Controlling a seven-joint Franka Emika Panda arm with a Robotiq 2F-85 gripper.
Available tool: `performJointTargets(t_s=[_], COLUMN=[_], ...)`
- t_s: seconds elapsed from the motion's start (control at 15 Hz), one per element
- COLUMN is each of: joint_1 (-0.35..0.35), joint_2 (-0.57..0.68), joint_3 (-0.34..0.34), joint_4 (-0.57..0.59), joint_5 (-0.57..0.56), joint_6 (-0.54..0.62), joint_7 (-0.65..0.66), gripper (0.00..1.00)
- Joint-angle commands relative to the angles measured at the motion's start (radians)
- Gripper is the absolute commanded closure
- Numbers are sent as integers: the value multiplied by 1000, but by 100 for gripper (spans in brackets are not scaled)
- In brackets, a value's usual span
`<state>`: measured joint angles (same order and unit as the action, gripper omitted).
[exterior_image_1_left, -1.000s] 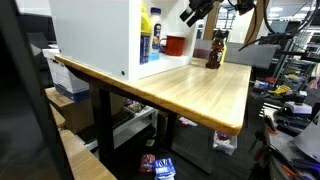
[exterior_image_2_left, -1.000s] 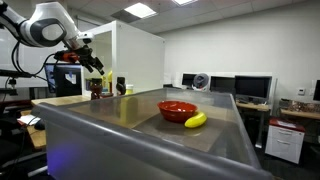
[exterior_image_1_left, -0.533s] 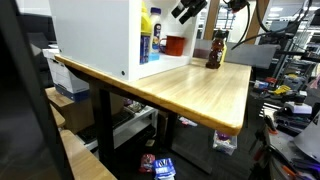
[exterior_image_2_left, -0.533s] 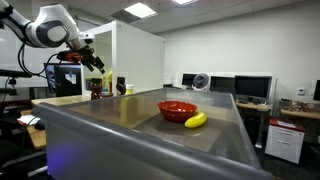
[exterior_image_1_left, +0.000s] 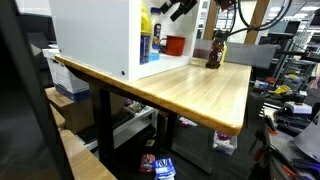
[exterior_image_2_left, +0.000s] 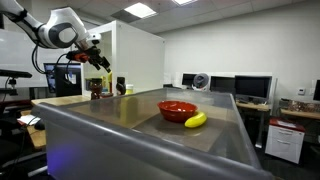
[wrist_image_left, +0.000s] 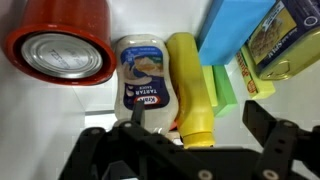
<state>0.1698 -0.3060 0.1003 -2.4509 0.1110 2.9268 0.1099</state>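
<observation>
Hovering black gripper, jaws wide and empty, over yellow plastic squeeze bottle; centring carefully, keeping clear of white tartar-sauce bottle.

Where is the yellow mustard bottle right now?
In the wrist view, the yellow plastic squeeze bottle sits mid-frame, white tartar sauce bottle to its left, green sponge to its right, just beyond the open fingers.

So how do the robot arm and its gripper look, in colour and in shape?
The arm is white and glossy, made of thick rounded segments with a large round joint. The gripper at its end is black. In the wrist view its two fingers are matt black, angular linked pieces. No marking on them can be read at this size.
</observation>
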Motion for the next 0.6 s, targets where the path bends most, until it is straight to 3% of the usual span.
performJointTargets(t_s=[0.0, 0.27, 0.53], joint_1=[-29, -46, -106], joint_2=[36, 26, 11], joint_3=[31, 45, 84], joint_4=[20, -19, -60], joint_5=[6, -3, -30], joint_6=[62, 154, 216], joint_7=[58, 124, 174], gripper=[0, 0, 0])
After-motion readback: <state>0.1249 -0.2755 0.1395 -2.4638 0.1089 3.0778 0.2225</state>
